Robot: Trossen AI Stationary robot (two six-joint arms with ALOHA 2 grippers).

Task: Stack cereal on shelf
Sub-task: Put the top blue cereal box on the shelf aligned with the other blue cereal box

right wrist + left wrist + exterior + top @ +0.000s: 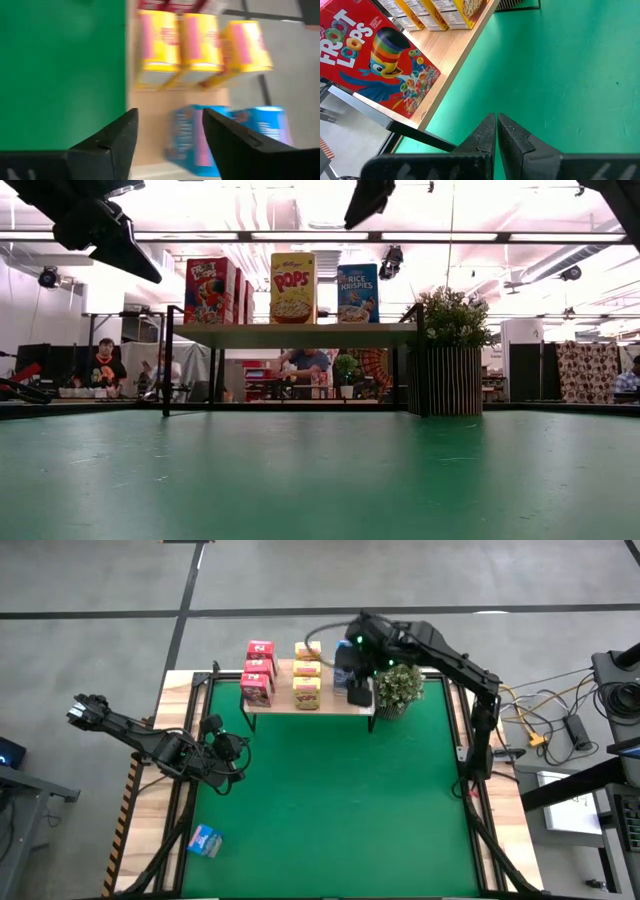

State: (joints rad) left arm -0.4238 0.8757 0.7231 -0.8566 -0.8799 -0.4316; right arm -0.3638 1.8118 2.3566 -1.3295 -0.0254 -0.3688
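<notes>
The shelf (335,706) stands at the table's far edge, a light-wood board on black legs. On it stand three pink-red cereal boxes (258,672) at the left, three yellow ones (307,674) in the middle and two blue ones (187,137) at the right. Another blue box (205,840) lies on the green table near the front left corner. My right gripper (170,114) hangs open above the blue boxes on the shelf, clear of them. My left gripper (496,131) is shut over the table's left side, in front of the shelf's left end.
A small potted plant (398,688) stands beside the shelf's right end, close under my right arm. The green table between the shelf and the near edge is bare apart from the loose blue box. People sit in the room beyond the table.
</notes>
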